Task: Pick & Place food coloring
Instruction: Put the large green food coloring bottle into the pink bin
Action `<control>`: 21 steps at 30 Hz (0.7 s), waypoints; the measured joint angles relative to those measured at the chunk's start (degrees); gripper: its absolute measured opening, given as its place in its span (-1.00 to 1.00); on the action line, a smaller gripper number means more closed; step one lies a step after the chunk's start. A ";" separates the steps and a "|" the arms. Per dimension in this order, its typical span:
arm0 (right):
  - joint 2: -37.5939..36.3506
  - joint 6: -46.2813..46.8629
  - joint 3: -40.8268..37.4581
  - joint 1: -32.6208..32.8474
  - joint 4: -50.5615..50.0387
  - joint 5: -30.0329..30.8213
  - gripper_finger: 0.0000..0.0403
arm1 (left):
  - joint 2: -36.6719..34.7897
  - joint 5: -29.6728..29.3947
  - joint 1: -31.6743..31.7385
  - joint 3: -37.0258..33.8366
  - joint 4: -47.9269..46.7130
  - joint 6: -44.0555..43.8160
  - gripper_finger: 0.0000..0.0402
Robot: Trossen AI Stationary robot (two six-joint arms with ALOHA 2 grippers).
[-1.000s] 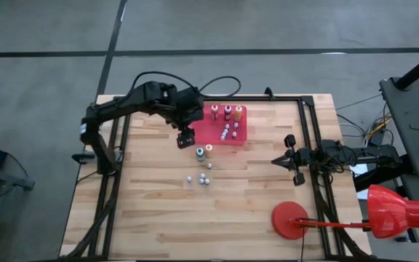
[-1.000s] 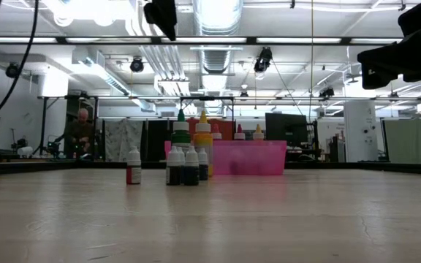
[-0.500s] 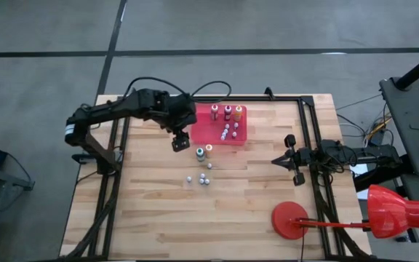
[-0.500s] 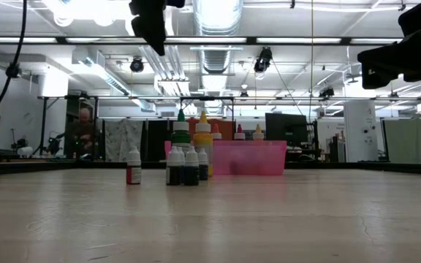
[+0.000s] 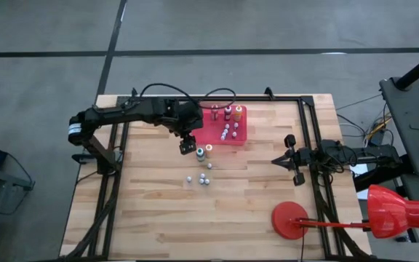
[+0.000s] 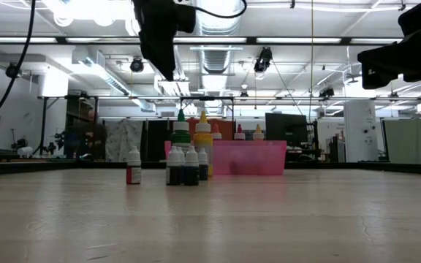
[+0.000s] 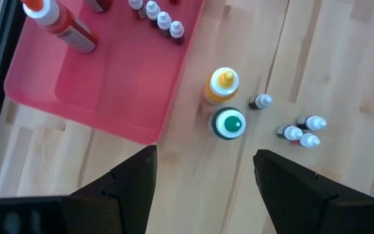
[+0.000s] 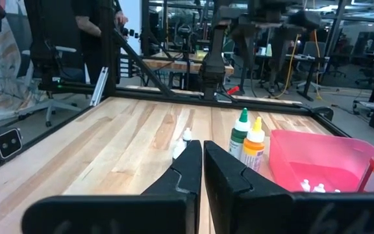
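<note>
1. My left gripper [image 5: 188, 145] hangs above the table with its fingers spread wide and nothing between them, just left of the green-capped bottle [image 7: 229, 123].
2. That bottle stands on the wood touching the yellow-capped bottle [image 7: 223, 85], both just outside the red tray's [image 5: 215, 137] near edge.
3. A few small bottles [image 7: 302, 132] stand in a loose cluster on the table, nearer than those two.
4. More bottles stand inside the tray: tall ones [image 5: 227, 111] along its far side, small ones [image 5: 225, 132] toward its right.
5. My right gripper [image 5: 294, 159] rests at the table's right edge, fingers pressed together, holding nothing.
</note>
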 joint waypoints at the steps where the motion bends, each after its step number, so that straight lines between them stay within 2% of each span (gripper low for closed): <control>1: -0.02 -0.02 0.00 0.00 0.00 0.00 -0.96 | 0.00 0.01 0.00 -0.72 0.82 0.00 0.13; 11: -0.02 -0.02 0.00 -0.01 -0.01 0.00 -0.96 | 0.00 1.80 -0.70 -6.95 6.46 0.07 0.13; 21: 0.00 -0.02 0.00 -0.02 -0.02 0.00 -0.96 | 1.24 6.52 -2.58 -8.00 8.61 0.59 0.13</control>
